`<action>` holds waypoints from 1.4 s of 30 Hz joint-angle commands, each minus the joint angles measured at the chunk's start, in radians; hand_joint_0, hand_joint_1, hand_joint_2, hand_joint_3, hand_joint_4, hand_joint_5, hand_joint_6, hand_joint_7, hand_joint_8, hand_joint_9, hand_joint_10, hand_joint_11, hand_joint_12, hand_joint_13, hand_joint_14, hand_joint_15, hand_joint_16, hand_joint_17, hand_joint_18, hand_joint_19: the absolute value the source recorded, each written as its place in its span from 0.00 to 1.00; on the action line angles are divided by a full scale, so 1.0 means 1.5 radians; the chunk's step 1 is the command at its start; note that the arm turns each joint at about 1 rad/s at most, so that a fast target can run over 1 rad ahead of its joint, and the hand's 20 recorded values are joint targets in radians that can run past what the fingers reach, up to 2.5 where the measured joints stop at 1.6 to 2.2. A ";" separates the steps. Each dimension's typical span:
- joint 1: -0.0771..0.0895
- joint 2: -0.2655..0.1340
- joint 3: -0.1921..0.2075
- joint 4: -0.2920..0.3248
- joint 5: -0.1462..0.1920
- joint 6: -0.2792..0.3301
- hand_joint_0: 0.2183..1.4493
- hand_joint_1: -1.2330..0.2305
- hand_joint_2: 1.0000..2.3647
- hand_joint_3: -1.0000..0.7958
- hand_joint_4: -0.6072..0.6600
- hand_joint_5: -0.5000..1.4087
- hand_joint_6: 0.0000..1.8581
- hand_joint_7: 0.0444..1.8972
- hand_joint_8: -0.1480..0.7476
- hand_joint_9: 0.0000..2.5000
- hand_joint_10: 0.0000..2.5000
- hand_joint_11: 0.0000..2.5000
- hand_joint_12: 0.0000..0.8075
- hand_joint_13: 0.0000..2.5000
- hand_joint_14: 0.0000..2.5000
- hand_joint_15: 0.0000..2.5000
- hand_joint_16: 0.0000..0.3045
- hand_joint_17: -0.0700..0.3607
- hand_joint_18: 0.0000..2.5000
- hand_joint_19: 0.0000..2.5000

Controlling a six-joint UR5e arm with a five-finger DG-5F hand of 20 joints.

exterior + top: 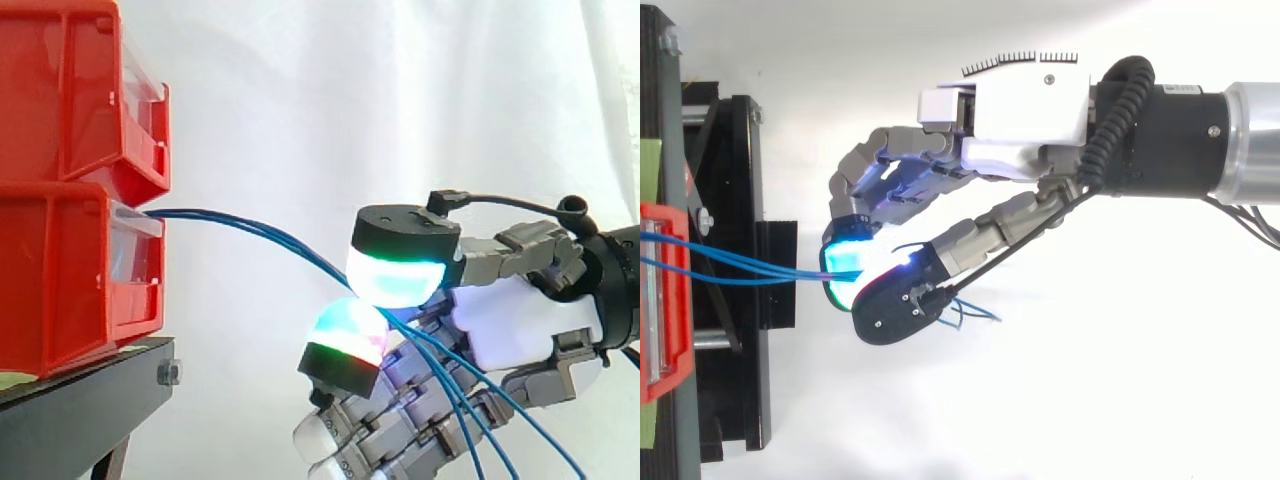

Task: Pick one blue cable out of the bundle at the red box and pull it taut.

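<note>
Grasp state: the hand (520, 320) pinches the blue cables (250, 232) between two glowing pads (395, 278). The cables run in a shallow curve from the front edge of the lower red bin (60, 280), above the black stand (80, 410). Free ends hang past the palm. Judged light, limp and slippery: isolate one strand and pinch it firmly between bin and pads.

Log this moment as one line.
hand: shut on blue cables | cables: bowed from red box to pads | ends: hanging loose
</note>
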 commanded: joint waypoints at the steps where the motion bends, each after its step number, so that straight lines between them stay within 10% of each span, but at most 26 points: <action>1: 0.000 0.000 0.000 0.000 -0.001 0.000 0.37 0.27 0.01 0.47 0.49 0.18 0.51 0.56 0.57 0.24 0.00 0.15 0.45 0.22 0.00 0.09 0.19 0.46 0.21 0.08; 19: -0.001 0.007 0.000 -0.002 0.001 0.001 0.47 0.20 0.00 0.28 0.51 0.15 0.51 0.48 0.50 0.18 0.00 0.13 0.45 0.19 0.00 0.07 0.19 0.46 0.20 0.04; 30: 0.000 0.007 0.000 -0.002 0.001 0.000 0.23 0.30 0.00 0.28 0.59 0.17 0.50 0.47 0.57 0.23 0.00 0.16 0.48 0.20 0.00 0.09 0.20 0.49 0.20 0.09; 42: 0.000 0.007 0.000 0.000 0.001 -0.002 0.32 0.34 0.01 0.37 0.59 0.18 0.50 0.52 0.56 0.26 0.00 0.16 0.45 0.21 0.00 0.10 0.19 0.46 0.20 0.10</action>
